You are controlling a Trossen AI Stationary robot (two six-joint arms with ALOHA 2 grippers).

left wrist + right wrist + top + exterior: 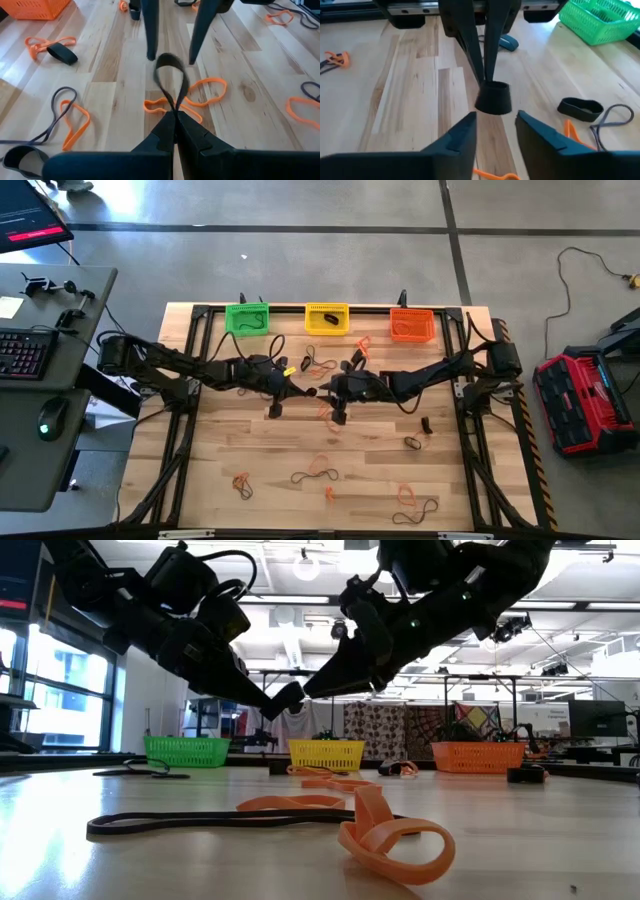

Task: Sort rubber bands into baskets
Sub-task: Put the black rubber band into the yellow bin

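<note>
1. Your black rubber band hangs above the middle of the table, pinched in the left gripper, whose fingers are clenched on it.
2. The right gripper faces it just beside, fingers spread and holding nothing.
3. Below them you see orange rubber bands lying on the wood; more loops are scattered toward the near edge.
4. The green basket, yellow basket and orange basket line the far edge.
</note>
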